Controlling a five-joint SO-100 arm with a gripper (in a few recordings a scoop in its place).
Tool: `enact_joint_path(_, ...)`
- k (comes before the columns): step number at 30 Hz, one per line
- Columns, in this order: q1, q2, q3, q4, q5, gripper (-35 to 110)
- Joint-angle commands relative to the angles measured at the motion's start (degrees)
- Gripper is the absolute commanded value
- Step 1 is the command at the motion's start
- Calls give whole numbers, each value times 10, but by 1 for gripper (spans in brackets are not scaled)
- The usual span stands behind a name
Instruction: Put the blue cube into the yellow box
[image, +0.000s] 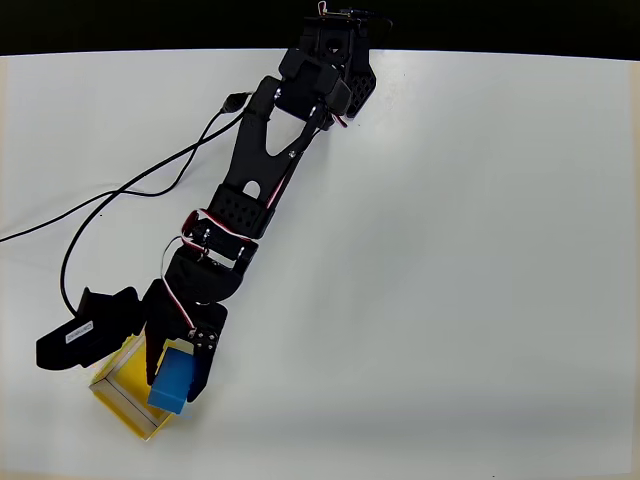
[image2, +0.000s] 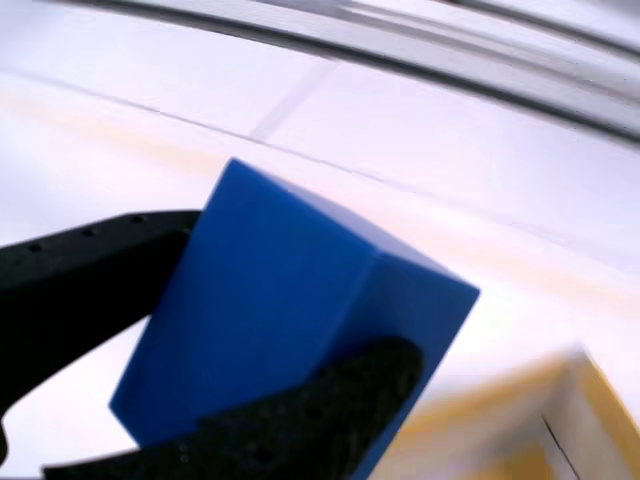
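One blue cube (image2: 290, 330) fills the wrist view, clamped between the black gripper's (image: 178, 362) two fingers. From overhead it hangs over the right edge of the single yellow box (image: 118, 398), near the white table's (image: 450, 250) front-left corner; open tabletop stretches rightward.

We see, overhead view, lower left of frame: small solid blue cube (image: 173, 384) betw. gripper (image: 178, 372) fingers, over right edge of square open-topped yellow box (image: 118, 398); black cable (image: 120, 195) upper left.
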Motion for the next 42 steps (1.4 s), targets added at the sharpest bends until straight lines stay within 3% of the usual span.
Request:
enact_joint_path(1, 29, 8, -117, -3, 19, 19)
enact_joint_path(25, 69, -279, -410, -25, 54, 19)
enact_joint_path(42, 69, -385, -459, -40, 52, 25)
